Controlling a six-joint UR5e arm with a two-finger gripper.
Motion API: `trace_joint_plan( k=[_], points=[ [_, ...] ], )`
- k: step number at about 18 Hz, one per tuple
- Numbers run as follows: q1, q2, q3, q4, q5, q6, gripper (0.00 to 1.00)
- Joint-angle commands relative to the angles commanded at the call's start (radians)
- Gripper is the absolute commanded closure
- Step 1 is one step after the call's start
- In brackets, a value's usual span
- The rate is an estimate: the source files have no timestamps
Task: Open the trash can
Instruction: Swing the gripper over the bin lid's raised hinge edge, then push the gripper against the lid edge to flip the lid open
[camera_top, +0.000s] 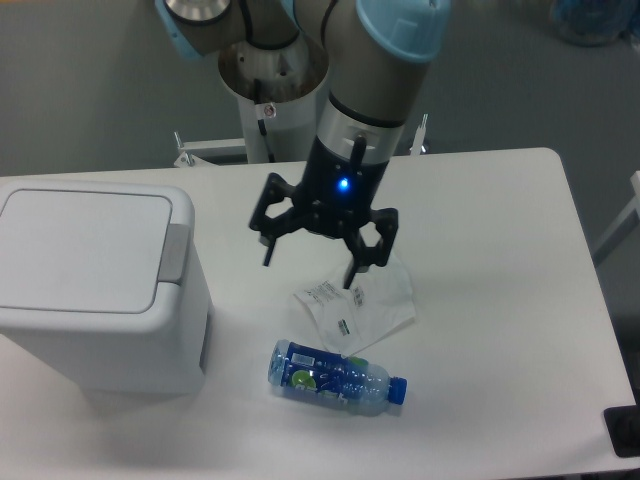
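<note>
The arm (375, 70) is built of grey metallic tube sections with pale blue caps at the joints. Its wrist narrows into a black cylinder with a small glowing blue light. The claw (318, 265) is black, with jointed, angular fingers (270, 245). A thin cable seems to run along the wrist.

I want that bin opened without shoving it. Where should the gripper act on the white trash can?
On the grey push-button tab at the right edge of the boxy white plastic trash can, coming from above: the flat lid is shut, and the open gripper hangs just right of it.
</note>
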Motion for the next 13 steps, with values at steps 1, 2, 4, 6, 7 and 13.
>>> trace_joint_plan(
  k=[1, 2, 4, 6, 7, 13],
  points=[
    [-0.006, 0.002, -0.002, 0.002, 0.0, -0.009, 0.0],
    [-0.011, 0.002, -0.002, 0.002, -0.001, -0.031, 0.0],
    [-0.04, 0.0, -0.005, 0.015, 0.002, -0.074, 0.0],
    [-0.064, -0.001, -0.009, 0.018, 0.002, -0.08, 0.0],
    [-0.077, 0.002, -0.02, 0.018, 0.006, -0.081, 0.0],
    [-0.089, 0.043, -0.101, 0.025, 0.006, -0.077, 0.0]
  ],
)
